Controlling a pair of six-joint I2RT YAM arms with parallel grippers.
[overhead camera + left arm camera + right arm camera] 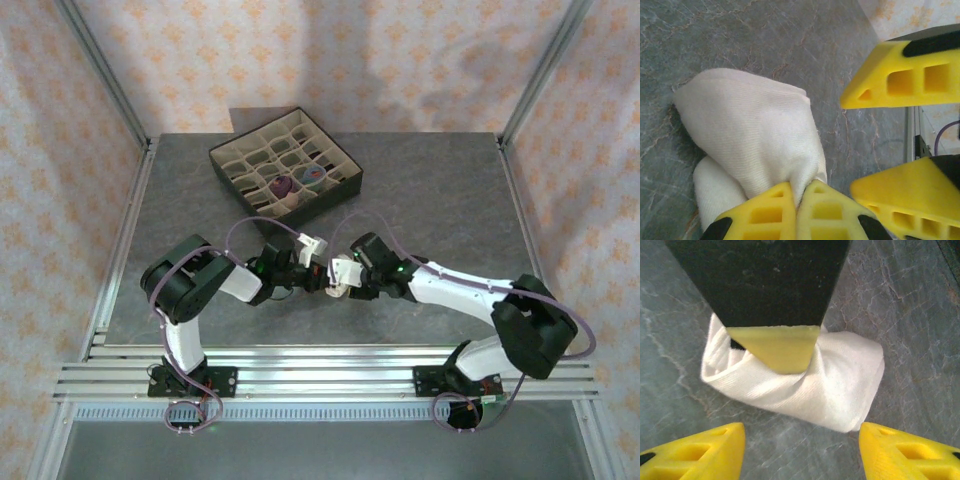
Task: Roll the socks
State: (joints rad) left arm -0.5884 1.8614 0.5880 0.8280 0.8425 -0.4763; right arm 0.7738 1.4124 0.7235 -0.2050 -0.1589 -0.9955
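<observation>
A white sock (750, 130), folded into a loose bundle, lies on the grey table between the two arms. In the left wrist view, my left gripper (800, 200) is shut on a pinch of its fabric at the bundle's near end. My right gripper (802, 455) stands open just in front of the white sock (835, 382), its yellow fingertips (700, 452) apart on either side and off the cloth. A yellow finger of the left gripper (775, 347) presses down on the sock from above. From the top both grippers meet over the sock (338, 291).
A dark box (345, 170) of beige grid compartments stands at the back of the table, with a purple rolled sock (283, 186) and a grey-blue one (312, 177) in its cells. Metal rails run along the near edge (320, 375). Patterned walls enclose the table.
</observation>
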